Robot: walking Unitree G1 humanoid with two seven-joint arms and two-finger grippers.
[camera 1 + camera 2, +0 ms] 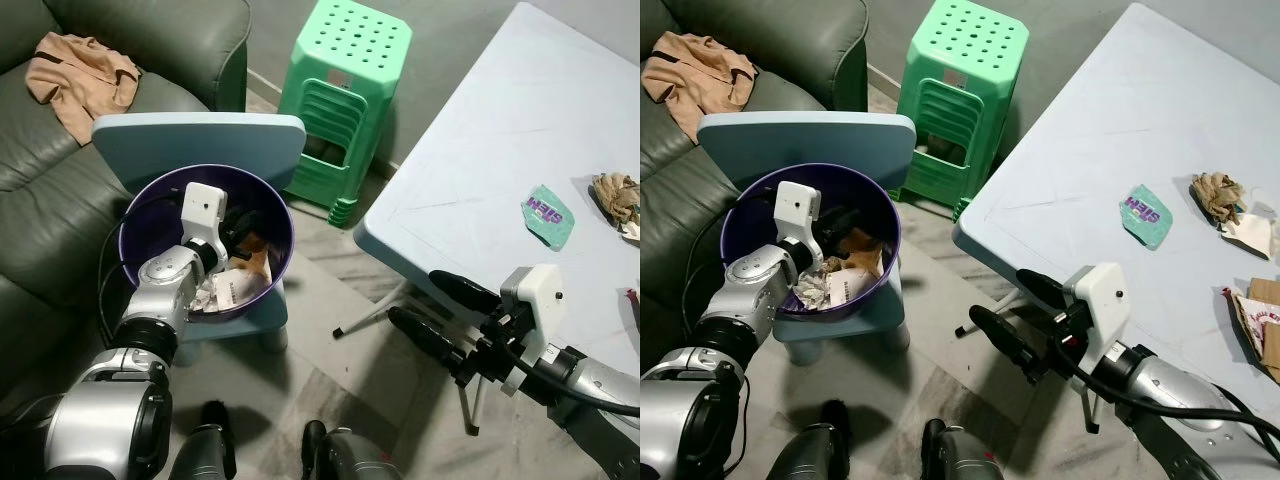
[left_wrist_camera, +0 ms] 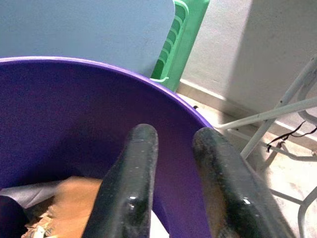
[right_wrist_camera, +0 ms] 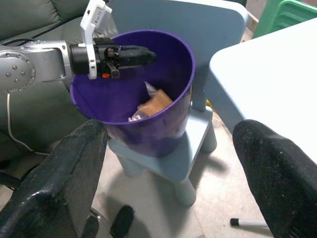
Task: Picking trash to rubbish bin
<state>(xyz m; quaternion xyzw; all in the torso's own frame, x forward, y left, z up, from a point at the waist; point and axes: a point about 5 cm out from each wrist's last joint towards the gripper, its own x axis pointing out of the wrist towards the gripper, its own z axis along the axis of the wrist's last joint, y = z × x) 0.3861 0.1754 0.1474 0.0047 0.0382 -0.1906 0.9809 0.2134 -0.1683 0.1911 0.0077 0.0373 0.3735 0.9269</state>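
Note:
A purple bin (image 1: 285,215) stands on a small blue chair (image 1: 200,140) by the sofa, with crumpled paper and wrappers (image 1: 240,280) inside it. My left gripper (image 2: 177,134) reaches down into the bin, open, with nothing between its fingers. My right gripper (image 1: 414,295) hangs wide open and empty over the floor, just off the near corner of the light blue table (image 1: 480,150). On the table lie a green and purple wrapper (image 1: 548,215), a crumpled brown paper (image 1: 617,195), a white scrap (image 1: 1252,235) and a brown packet (image 1: 1260,325).
A green plastic stool (image 1: 345,100) stands behind the chair, between the sofa and the table. The dark green sofa (image 1: 50,230) carries a tan cloth (image 1: 80,75). White folding table legs (image 1: 375,315) cross the tiled floor under the table corner.

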